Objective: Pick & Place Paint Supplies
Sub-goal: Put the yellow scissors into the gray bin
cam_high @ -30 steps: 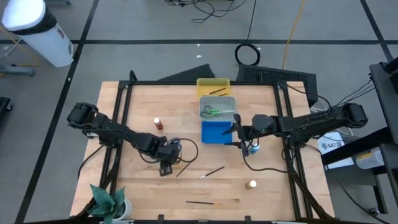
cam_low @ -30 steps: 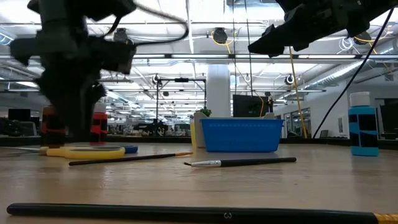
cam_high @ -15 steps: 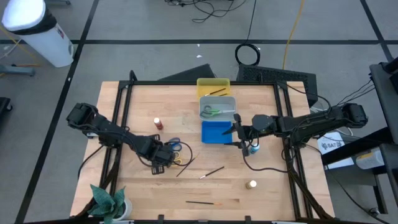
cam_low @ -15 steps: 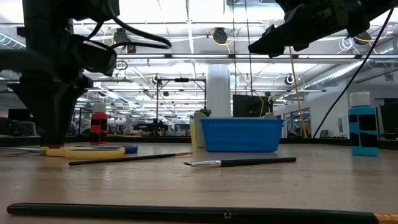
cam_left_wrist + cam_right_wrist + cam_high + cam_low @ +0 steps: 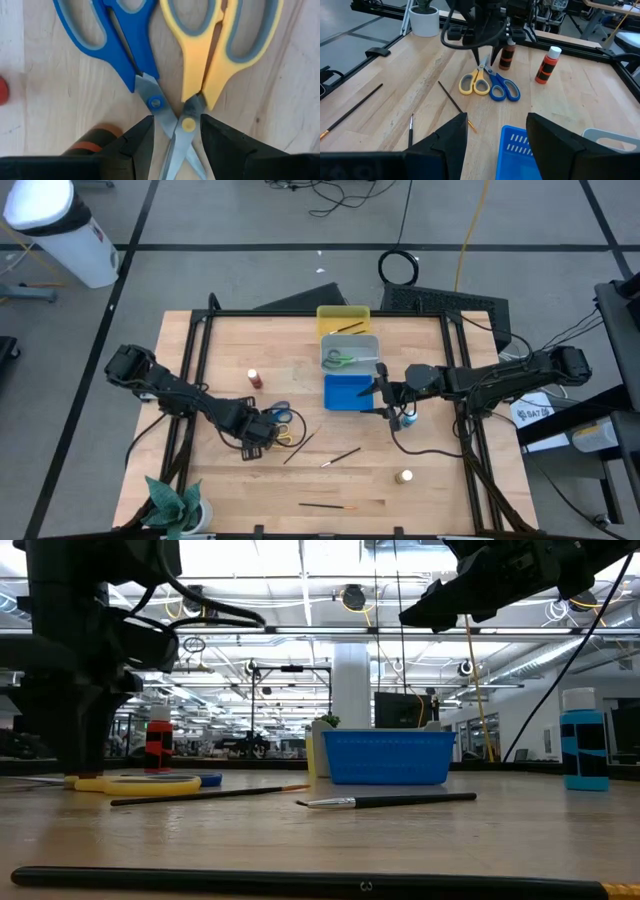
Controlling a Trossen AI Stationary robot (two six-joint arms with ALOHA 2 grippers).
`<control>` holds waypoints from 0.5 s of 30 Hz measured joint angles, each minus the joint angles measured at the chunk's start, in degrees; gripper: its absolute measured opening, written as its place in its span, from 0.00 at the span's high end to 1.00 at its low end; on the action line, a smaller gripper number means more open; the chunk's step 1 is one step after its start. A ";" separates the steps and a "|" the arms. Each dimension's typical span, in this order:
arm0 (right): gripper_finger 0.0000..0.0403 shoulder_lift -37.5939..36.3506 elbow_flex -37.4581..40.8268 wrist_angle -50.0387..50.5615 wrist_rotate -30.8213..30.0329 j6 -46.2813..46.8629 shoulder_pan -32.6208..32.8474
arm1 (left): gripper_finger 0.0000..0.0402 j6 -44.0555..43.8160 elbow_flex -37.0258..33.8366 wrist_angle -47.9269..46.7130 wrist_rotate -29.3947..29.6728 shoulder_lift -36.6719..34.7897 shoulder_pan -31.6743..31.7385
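Blue-handled scissors (image 5: 115,35) and yellow-handled scissors (image 5: 220,45) lie flat on the table with their blades crossed. My left gripper (image 5: 177,130) points down over them, open, one finger on each side of the crossed blades by the pivots; it shows in the high view (image 5: 262,429) too. A brown bottle (image 5: 506,57) stands just beside it and a red bottle (image 5: 255,379) farther off. My right gripper (image 5: 385,395) hangs open above the blue tray's right edge, near the blue bottle (image 5: 408,420).
Yellow tray (image 5: 325,313), grey tray (image 5: 368,340) with green scissors (image 5: 345,360) and blue tray (image 5: 350,392) stand in a row at the far middle. Brushes (image 5: 298,448) (image 5: 340,457) (image 5: 327,505) and a whitish bottle (image 5: 404,477) lie nearer. A potted plant (image 5: 175,505) is at the near left corner.
My left gripper has moved a little toward the table's far left and slightly down, coming over the scissors' crossed blades; its opening is unchanged. The scissors have stayed where they were.
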State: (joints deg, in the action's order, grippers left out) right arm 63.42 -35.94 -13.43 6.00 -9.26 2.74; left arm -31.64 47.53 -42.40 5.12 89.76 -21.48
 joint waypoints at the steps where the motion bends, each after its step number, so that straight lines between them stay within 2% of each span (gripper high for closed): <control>1: 0.54 0.00 0.00 0.00 0.00 0.00 0.00 | 0.57 0.02 -0.04 0.41 -0.04 0.02 -0.29; 15: 0.54 0.00 0.00 0.02 0.00 0.02 0.00 | 0.57 -0.45 -0.07 3.26 0.49 0.13 -2.49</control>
State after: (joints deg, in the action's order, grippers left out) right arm 63.42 -35.94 -13.41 6.00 -9.24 2.74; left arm -32.08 47.46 -39.13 5.61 89.89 -23.97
